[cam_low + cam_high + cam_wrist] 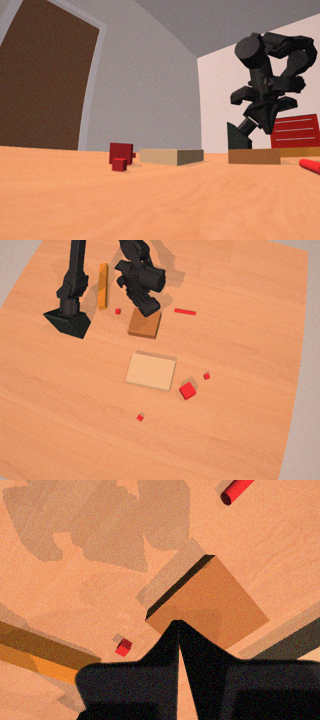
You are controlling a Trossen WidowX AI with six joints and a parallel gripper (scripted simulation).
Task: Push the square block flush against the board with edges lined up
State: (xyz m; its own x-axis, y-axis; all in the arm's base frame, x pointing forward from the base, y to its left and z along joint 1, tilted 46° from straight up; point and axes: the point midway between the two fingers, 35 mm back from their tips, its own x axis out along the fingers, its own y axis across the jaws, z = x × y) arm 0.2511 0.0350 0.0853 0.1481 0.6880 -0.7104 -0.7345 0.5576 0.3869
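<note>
The square block (148, 326) (254, 157) (225, 597) is brown and lies flat on the table. The cream board (151, 371) (158, 156) (295, 640) lies flat on the front side of the block in the top view, with a strip of table between them. Their facing sides look nearly parallel, and the board is wider. My gripper (268, 133) (177, 624) is shut and holds nothing. Its tips are above the level of the block's top in the exterior view. In the top view the arm hides the tips and covers part of the block's back edge.
A black jointed arm with a dark wedge-shaped head (68, 323) (236, 140) stands left of the block. An orange bar (102, 289) lies behind it. A red rod (185, 311) lies right of the block. A red cube (187, 390) sits by the board's right end, with several tiny red cubes around.
</note>
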